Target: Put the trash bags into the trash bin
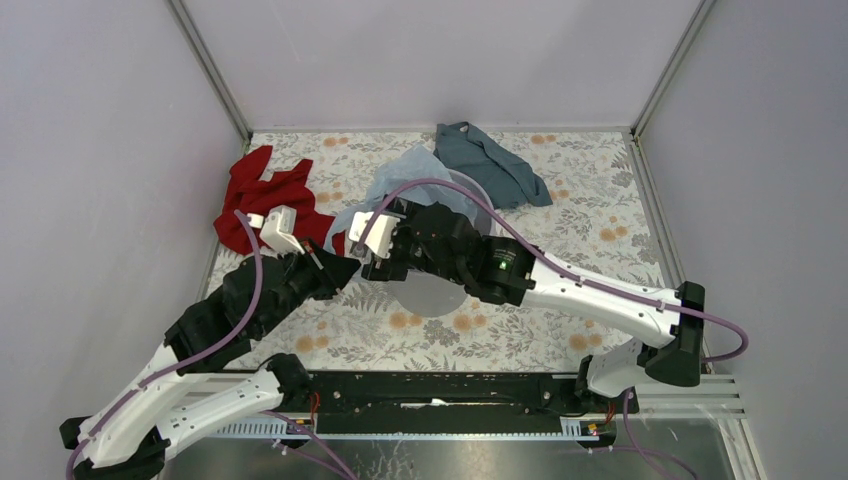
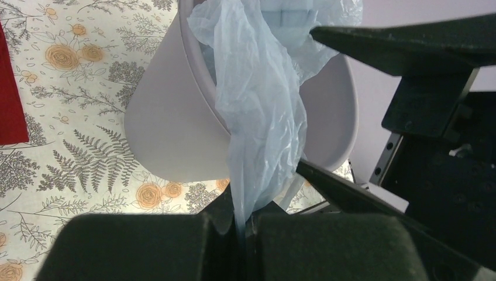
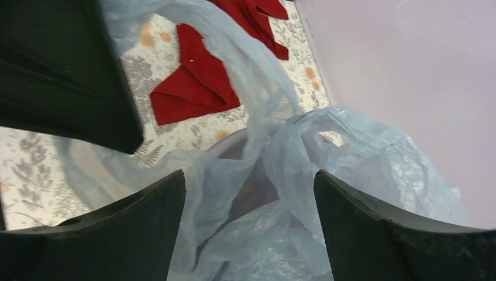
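Pinching the blue bag (image 2: 257,88), left claw (image 2: 243,234) hangs over a floral tabletop (image 1: 560,330) within grey walls (image 1: 420,60); right claw (image 3: 248,175) gapes.

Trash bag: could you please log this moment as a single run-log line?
left gripper shut on trash bag | right gripper open around bag | bag draped over trash bin rim | not fully in

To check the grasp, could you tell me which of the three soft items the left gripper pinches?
The pale blue plastic bag draped over the bin, in the left gripper; the red cloth and teal-grey cloth lie apart.
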Controlling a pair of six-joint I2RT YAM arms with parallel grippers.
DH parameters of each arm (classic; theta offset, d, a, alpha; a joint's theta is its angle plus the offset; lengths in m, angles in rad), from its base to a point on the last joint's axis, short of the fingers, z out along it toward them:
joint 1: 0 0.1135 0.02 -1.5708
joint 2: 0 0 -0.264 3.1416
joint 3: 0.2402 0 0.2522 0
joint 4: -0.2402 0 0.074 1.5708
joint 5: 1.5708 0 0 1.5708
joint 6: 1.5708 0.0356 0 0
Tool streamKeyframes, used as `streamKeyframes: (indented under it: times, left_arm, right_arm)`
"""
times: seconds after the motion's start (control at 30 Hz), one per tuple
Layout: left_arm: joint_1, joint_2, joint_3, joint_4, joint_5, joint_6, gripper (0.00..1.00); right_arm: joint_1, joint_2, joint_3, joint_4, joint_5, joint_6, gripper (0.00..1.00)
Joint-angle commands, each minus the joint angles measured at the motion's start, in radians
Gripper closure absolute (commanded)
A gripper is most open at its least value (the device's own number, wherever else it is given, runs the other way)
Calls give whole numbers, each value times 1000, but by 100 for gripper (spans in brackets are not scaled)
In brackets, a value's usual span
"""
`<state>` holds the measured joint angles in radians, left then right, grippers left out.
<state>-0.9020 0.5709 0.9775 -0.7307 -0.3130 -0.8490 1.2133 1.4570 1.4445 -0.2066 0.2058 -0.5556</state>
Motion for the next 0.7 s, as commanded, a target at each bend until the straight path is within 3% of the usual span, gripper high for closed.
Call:
streamKeyframes:
  times: [0.0,0.13,0.23,0.27,0.47,0.67]
  left_arm:
    - [0,-10,-6,40,8,1,100]
    - [-1,-11,-2,29,7,10,100]
    - [-1,-14,1,14,-3,13,100]
    - [-1,-16,1,13,-4,14,100]
    - [-1,-24,1,13,1,11,100]
    - [-1,-37,-3,5,-7,7,100]
  right_arm:
    - [-46,8,73,-3,-45,-114,14]
    - [-57,12,69,-47,-56,-124,19]
    - [-77,-15,44,-17,-88,-94,41]
    - [-83,-27,27,3,-92,-90,42]
    - [-93,-15,-8,74,-29,-99,21]
    - [-94,33,-33,270,124,-102,25]
